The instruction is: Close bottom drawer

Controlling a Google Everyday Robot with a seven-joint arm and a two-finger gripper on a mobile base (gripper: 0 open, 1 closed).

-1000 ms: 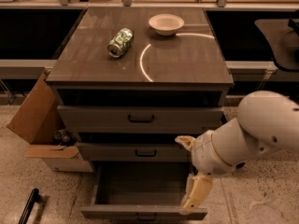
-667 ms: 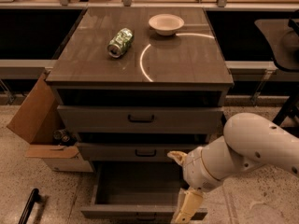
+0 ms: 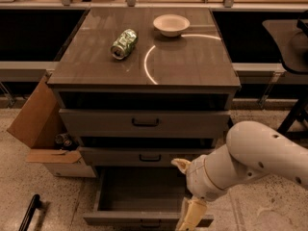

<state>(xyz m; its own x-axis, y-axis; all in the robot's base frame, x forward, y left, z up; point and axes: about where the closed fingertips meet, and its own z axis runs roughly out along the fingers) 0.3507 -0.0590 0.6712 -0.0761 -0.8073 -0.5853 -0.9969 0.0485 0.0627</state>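
Observation:
The bottom drawer (image 3: 134,191) of the grey cabinet stands pulled out, a wide shallow grey tray, empty inside. Its flat front (image 3: 120,219) runs along the lower edge of the view, the handle barely showing. My white arm comes in from the right. My gripper (image 3: 191,214) hangs at the drawer's front right corner, its cream fingers pointing down over the front panel. The middle drawer (image 3: 149,156) and top drawer (image 3: 144,122) are pushed in.
A crushed green can (image 3: 124,44) and a white bowl (image 3: 171,24) lie on the cabinet top. An open cardboard box (image 3: 38,129) stands on the floor at the left. A black bar (image 3: 29,213) lies at the bottom left. A dark chair (image 3: 288,47) stands at the right.
My arm has swung left and down, bringing the gripper from beside the drawer's right side to its front right corner. The drawer has not visibly moved.

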